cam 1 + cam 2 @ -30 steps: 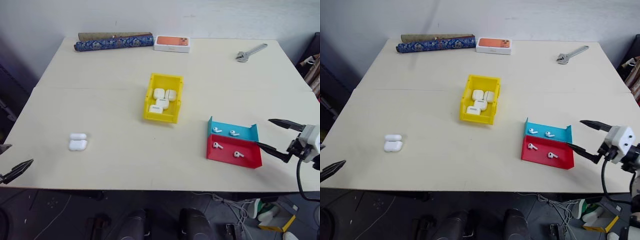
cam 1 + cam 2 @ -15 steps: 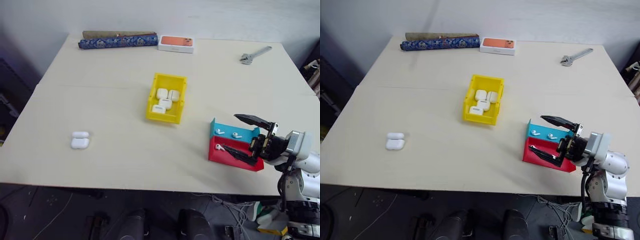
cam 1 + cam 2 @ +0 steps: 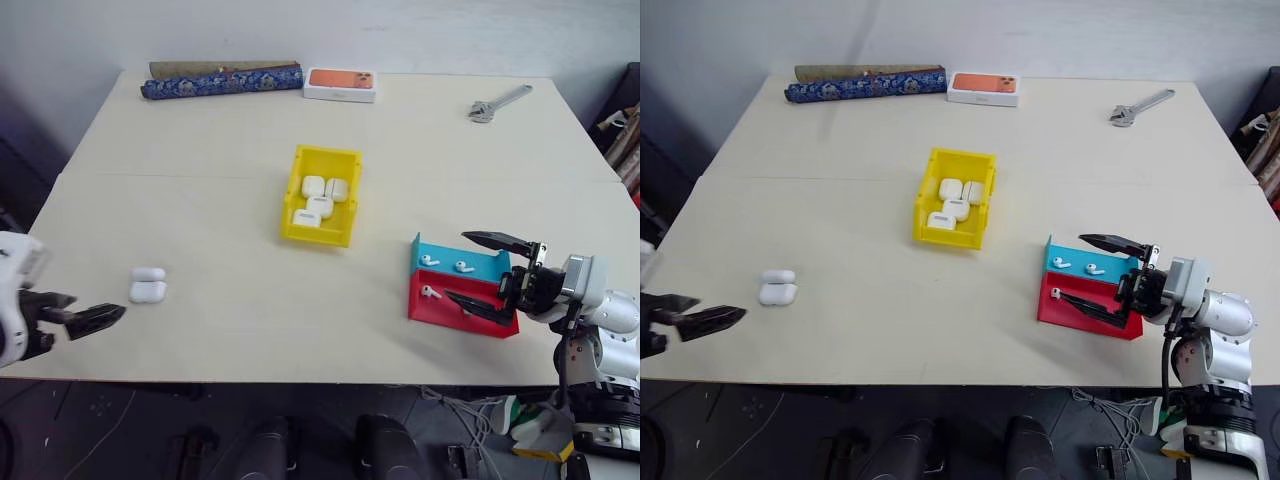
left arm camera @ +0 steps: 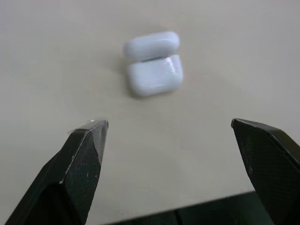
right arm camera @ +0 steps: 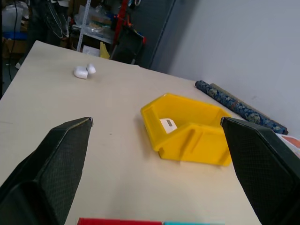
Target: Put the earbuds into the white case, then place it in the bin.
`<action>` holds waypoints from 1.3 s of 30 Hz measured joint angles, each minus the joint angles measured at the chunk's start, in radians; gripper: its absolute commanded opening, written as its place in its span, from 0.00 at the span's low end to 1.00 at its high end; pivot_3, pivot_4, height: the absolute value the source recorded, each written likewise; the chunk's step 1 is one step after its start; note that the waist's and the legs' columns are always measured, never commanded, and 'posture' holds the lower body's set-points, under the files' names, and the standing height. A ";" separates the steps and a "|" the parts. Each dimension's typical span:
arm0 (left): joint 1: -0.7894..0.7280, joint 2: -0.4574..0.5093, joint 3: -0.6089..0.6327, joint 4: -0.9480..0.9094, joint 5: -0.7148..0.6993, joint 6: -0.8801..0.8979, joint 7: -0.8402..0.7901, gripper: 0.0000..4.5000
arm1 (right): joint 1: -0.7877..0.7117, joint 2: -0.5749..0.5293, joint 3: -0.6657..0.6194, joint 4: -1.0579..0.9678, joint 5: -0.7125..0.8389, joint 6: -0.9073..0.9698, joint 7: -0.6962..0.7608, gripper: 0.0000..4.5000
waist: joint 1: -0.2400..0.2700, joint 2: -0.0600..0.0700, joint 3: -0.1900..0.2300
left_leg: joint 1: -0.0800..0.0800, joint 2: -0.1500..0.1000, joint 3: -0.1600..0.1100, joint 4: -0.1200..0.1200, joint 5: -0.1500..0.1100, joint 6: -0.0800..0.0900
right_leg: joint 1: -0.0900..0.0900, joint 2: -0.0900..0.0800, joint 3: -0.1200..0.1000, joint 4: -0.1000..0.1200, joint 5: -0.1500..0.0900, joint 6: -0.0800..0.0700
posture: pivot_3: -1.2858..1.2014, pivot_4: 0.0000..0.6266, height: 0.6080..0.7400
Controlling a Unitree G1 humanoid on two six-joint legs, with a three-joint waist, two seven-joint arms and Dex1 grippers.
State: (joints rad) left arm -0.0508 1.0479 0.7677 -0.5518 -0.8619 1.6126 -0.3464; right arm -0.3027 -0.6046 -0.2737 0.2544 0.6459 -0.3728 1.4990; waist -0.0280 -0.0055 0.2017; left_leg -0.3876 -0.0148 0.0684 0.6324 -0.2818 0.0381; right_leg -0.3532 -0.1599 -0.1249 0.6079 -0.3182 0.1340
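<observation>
right gripper (image 3: 492, 272) wide open, empty, over red tray (image 3: 440, 306); 4 earbuds (image 3: 431, 292) in trays. case (image 3: 147, 287) lid-open near left, left gripper (image 4: 168, 133) open, empty. pinch 1 bud by stem.

Bare table (image 3: 220, 290) around white case (image 3: 148, 286)

Right claw (image 3: 490, 272) with two slim, pointed black fingers, silver-white rounded wrist housing, black cable below, left claw (image 4: 173, 168) with black textured wedge-shaped fingers, white wrist shell

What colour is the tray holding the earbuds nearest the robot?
Red tray; clearest in the left eye view.
</observation>
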 measured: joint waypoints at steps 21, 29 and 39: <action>-0.279 -0.392 -0.296 0.166 0.227 0.006 0.469 0.99 | -0.016 -0.021 -0.018 0.023 -0.019 -0.014 -0.018 1.00 | 0.029 -0.001 0.000 | -0.002 0.009 0.004 0.015 -0.001 -0.005 | -0.003 0.011 0.015 0.007 -0.001 -0.002 | 0.52 0.24 1.00; -0.294 -0.405 -0.316 0.185 0.291 -0.004 0.417 0.99 | 0.013 -0.021 -0.019 0.022 -0.019 -0.022 -0.024 1.00 | 0.034 -0.001 -0.001 | -0.001 0.009 0.006 0.016 -0.003 -0.009 | -0.003 0.011 0.017 0.009 -0.001 -0.002 | 0.52 0.24 1.00; -0.370 -0.439 -0.388 0.261 0.401 -0.052 0.375 0.99 | 0.024 -0.019 -0.023 0.021 -0.018 -0.042 -0.029 1.00 | 0.055 0.002 -0.002 | 0.001 0.009 0.008 0.017 -0.004 -0.010 | -0.003 0.010 0.018 0.010 -0.001 -0.003 | 0.52 0.24 1.00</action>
State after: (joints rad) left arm -0.4211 0.6090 0.3801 -0.2908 -0.4610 1.5603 0.0285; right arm -0.2789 -0.6240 -0.2964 0.2756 0.6275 -0.4150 1.4696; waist 0.0265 -0.0032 0.1993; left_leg -0.3864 -0.0058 0.0766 0.6490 -0.2853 0.0280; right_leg -0.3563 -0.1499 -0.1066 0.6178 -0.3195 0.1310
